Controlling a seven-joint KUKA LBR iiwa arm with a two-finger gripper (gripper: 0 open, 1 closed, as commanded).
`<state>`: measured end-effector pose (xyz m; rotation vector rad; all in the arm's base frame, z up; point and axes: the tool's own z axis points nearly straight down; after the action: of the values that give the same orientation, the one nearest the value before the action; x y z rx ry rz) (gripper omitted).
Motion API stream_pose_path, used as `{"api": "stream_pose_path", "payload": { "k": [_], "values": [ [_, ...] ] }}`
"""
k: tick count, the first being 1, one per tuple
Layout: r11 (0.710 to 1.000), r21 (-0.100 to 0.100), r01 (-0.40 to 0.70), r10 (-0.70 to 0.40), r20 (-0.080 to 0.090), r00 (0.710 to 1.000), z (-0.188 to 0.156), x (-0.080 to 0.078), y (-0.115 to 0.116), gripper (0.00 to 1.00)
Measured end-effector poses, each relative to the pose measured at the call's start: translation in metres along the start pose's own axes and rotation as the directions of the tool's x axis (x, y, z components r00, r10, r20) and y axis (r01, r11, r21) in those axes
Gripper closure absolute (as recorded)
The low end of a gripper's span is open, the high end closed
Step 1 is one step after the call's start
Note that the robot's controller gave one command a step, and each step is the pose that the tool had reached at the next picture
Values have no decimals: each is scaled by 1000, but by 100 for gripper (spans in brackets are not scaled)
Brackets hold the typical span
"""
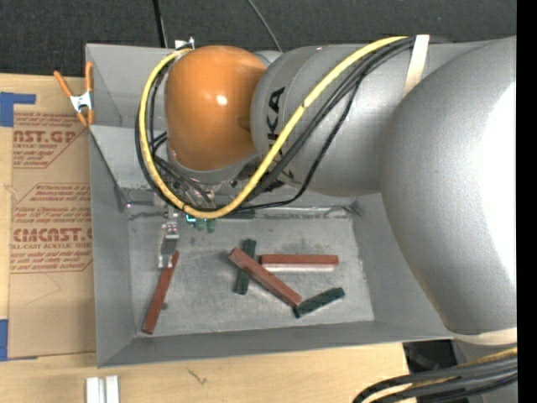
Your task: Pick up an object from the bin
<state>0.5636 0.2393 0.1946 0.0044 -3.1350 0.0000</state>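
Small metal gripper (pixel 170 243) sits at the top end of a long, flat reddish-brown stick (pixel 157 296), near the left wall of the grey metal bin (pixel 112 250). I cannot tell how its jaws stand. The smooth silver arm (pixel 352 116) reads "KA".

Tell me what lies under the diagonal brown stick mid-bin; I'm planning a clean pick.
The brown stick crosses over a short dark green stick, whose ends show either side. The crossing itself is covered, so anything smaller beneath cannot be seen.
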Motion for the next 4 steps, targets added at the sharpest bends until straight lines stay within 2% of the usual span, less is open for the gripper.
{"api": "stream_pose_path", "payload": {
  "k": [1, 2, 3, 4],
  "values": [
    [1000, -2, -2, 2, 8, 1000, -5, -2, -1, 0],
    [986, -1, 166, -166, 16, 986, 34, 10, -1, 0],
    [871, 2, 492, -492, 6, 871, 63, 35, 3, 0],
    [808, 3, 589, -589, 7, 808, 60, 31, -17, 0]
  ]
}}
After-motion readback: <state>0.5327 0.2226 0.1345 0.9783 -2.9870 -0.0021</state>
